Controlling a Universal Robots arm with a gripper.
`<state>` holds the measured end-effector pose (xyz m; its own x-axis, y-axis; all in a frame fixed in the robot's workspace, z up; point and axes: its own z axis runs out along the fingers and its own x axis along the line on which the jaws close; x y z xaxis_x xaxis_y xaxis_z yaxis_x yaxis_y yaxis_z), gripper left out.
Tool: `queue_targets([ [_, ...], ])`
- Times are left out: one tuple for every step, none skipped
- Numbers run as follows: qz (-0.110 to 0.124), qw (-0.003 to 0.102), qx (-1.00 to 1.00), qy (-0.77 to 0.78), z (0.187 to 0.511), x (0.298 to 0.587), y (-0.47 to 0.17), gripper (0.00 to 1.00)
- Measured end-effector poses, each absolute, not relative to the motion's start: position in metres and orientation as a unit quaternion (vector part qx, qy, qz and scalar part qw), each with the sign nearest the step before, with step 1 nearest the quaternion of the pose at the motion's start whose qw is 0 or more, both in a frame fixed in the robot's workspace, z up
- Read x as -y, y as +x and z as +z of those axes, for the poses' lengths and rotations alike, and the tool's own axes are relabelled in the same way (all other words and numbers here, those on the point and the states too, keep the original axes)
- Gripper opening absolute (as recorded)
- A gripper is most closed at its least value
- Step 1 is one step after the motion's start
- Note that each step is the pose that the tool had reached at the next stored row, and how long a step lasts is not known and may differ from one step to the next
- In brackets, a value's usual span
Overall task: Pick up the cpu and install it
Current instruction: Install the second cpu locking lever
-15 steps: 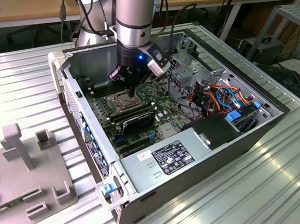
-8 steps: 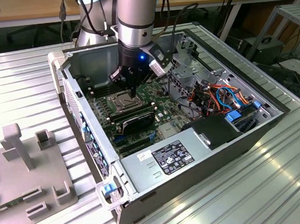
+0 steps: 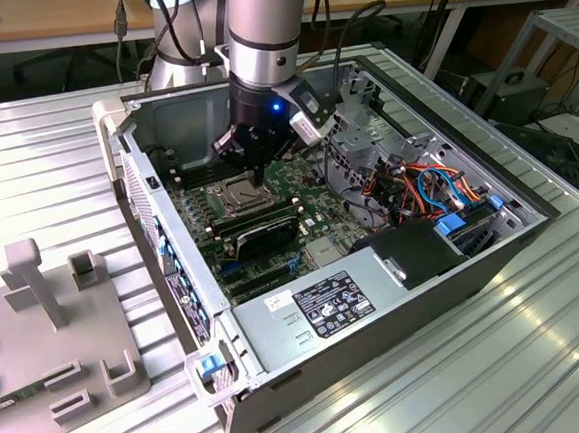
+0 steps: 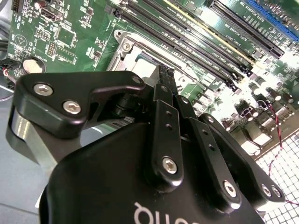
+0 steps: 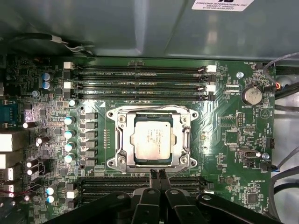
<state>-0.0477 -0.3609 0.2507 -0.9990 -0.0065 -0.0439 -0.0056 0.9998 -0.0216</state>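
Observation:
The cpu (image 5: 152,140), a small square chip with a dull silver top, lies flat inside the socket's metal frame (image 5: 119,140) on the green motherboard (image 5: 233,140). My gripper (image 5: 158,174) hangs just beside the socket's edge, its two black fingers (image 4: 164,88) pressed together with nothing between them. In the exterior view my gripper (image 3: 257,175) reaches down into the open computer case, right above the socket (image 3: 238,193). In the second wrist view the gripper body hides most of the socket.
Memory slots (image 5: 140,79) run along both sides of the socket. A power supply (image 3: 331,303) and bundled coloured cables (image 3: 423,191) fill the case's near and right parts. Case walls (image 3: 153,202) enclose the board. A grey fixture plate (image 3: 52,325) lies outside at the exterior view's left.

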Motion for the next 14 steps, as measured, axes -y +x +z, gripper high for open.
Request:
queue_targets([
  [-0.011, 0.022, -1.0, -0.003, 0.2508, 0.3616, -0.0477, 0.11],
  [-0.011, 0.022, -1.0, -0.003, 0.2509, 0.3624, -0.0477, 0.11],
  [-0.011, 0.022, -1.0, -0.003, 0.2509, 0.3631, -0.0477, 0.11],
  [-0.011, 0.022, -1.0, -0.003, 0.2509, 0.364, -0.0477, 0.11],
  [-0.011, 0.022, -1.0, -0.003, 0.251, 0.3649, -0.0477, 0.11],
  [-0.01, 0.022, -1.0, -0.003, 0.251, 0.366, -0.0477, 0.11],
  [-0.01, 0.022, -1.0, -0.003, 0.251, 0.3667, -0.0477, 0.11],
  [-0.009, 0.022, -1.0, -0.003, 0.251, 0.3673, -0.0477, 0.11],
  [-0.009, 0.022, -1.0, -0.003, 0.251, 0.3679, -0.0477, 0.11],
  [-0.009, 0.022, -1.0, -0.003, 0.251, 0.3682, -0.0478, 0.11],
  [-0.008, 0.022, -1.0, -0.003, 0.251, 0.3685, -0.0479, 0.11],
  [-0.008, 0.022, -1.0, -0.003, 0.251, 0.3689, -0.0484, 0.11],
  [-0.008, 0.022, -1.0, -0.003, 0.251, 0.3691, -0.0488, 0.11],
  [-0.007, 0.022, -1.0, -0.003, 0.251, 0.3693, -0.0492, 0.11],
])
